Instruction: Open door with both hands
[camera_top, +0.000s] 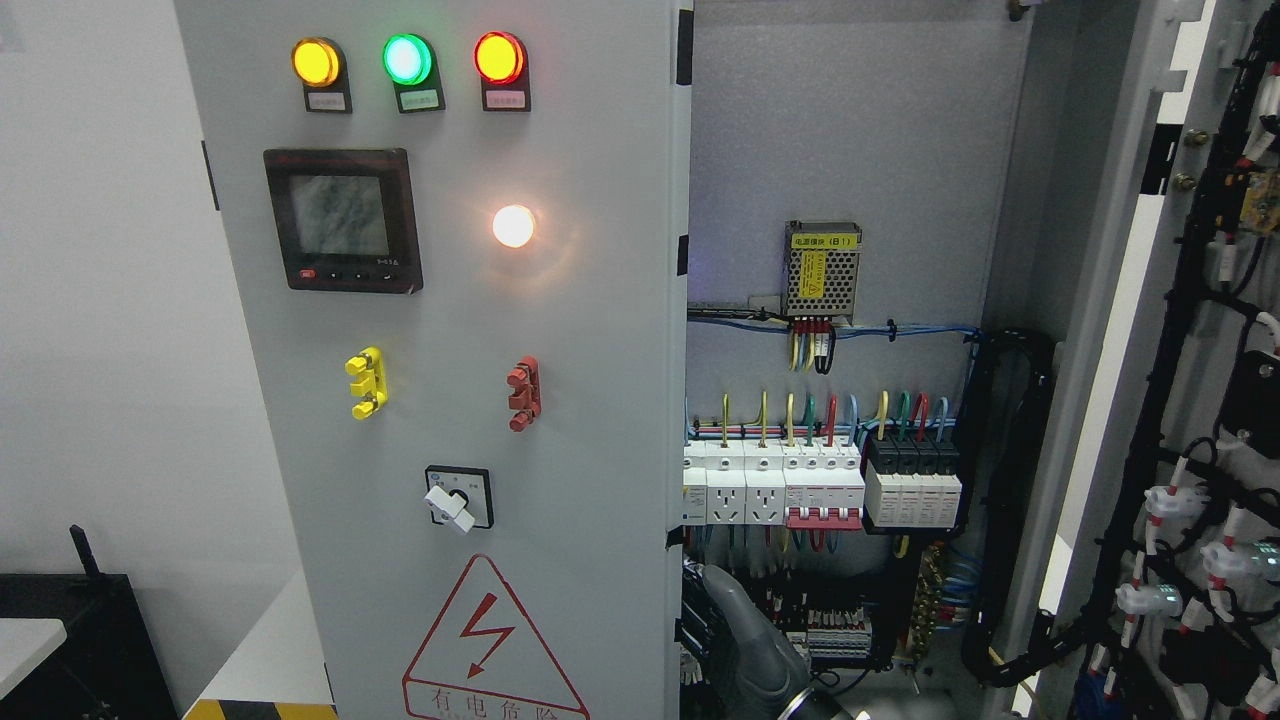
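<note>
The robot's grey right hand (735, 625) comes up from the bottom edge just right of the middle. Its tip lies close against the free edge of the tall grey sheet-metal left door (560, 420) of the electrical cabinet. Whether it has hold of that edge or merely rests beside it I cannot tell: the door's rim and the dark wiring behind hide the contact. The left hand is nowhere in view.

The left door stands in front of the left half of the cabinet, and from here I cannot tell whether it is shut or slightly ajar. The grey right door (1215, 350), its inner face strung with black cable looms, is swung well out at the picture's right.

The left door looks stiff and fairly heavy. It carries four round lamps, a black panel meter (343, 218) and a white rotary switch (458, 500), so it should swing as one rigid slab on its hinges. Painted steel is smooth and may slip under a flat push. The thin free edge seems the safest hold, kept well off the switch and lamps.

Just behind the hand are live-looking parts, a row of white and black breakers (790, 485) with coloured wires, which are fragile and best left untouched.

The wrist and the door's lower part are cut off by the frame. No handle or latch can be made out.
</note>
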